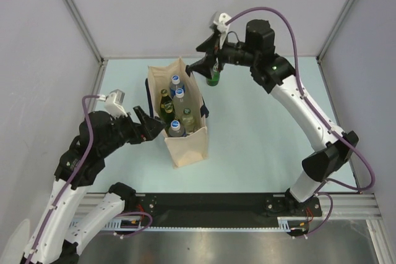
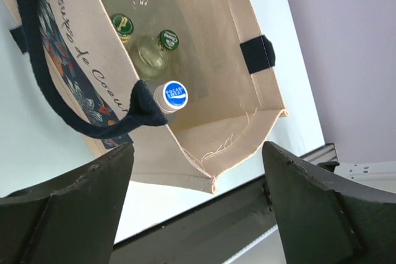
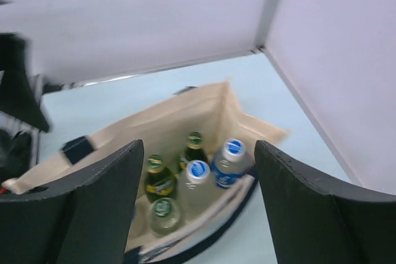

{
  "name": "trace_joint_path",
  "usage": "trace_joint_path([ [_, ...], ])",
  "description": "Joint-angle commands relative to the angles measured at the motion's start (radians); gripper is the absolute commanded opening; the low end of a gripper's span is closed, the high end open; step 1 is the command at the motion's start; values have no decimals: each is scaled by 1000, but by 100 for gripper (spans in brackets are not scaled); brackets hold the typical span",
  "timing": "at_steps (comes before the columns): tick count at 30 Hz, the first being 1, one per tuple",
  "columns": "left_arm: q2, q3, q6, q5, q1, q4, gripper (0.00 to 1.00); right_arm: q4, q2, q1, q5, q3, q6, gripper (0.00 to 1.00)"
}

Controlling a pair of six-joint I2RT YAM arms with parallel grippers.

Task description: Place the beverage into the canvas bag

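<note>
Closest in, at six o'clock, the rail (image 1: 210, 205) carries both arm bases. Up from there the bag (image 1: 185, 146) stands upright mid-table, and I count six bottles (image 1: 179, 95) standing inside it. The left gripper (image 2: 197, 151) hangs at the bag's nine o'clock side, jaws spread wide, nothing in them. Its camera looks past a navy handle (image 2: 74, 125) into the open mouth.

Now look at the bag's one o'clock: one green bottle (image 1: 213, 79) stands on the table (image 1: 260, 128), outside, just beside the cloth. The right gripper (image 3: 198, 146) hovers close above it, fingers well apart and empty too. Its camera faces the bag, so I can't tell how it lines up with that bottle.

My read: the loading is nearly done, and this green one is the beverage not yet in. The next move calls for the right jaws to come down around its neck, close, lift it clear of the rim and lower it into a free spot without snagging a handle.
</note>
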Motion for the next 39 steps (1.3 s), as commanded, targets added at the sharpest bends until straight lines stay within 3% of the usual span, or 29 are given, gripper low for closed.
trace_joint_path([
  [1, -33, 15, 41, -62, 5, 35, 92, 85, 63, -108, 107, 1, 186, 78],
  [6, -74, -16, 29, -127, 5, 35, 95, 109, 149, -164, 248, 7, 235, 82],
  [12, -97, -45, 9, -183, 5, 32, 97, 68, 275, -175, 472, 80, 293, 100],
  [23, -108, -88, -31, -233, 5, 21, 99, 59, 537, -207, 529, 229, 266, 100],
  [36, -71, -85, -77, -236, 5, 24, 100, 37, 678, -205, 476, 356, 210, 78],
  [39, -60, -79, -84, -230, 5, 27, 100, 42, 705, -201, 471, 379, 180, 69],
])
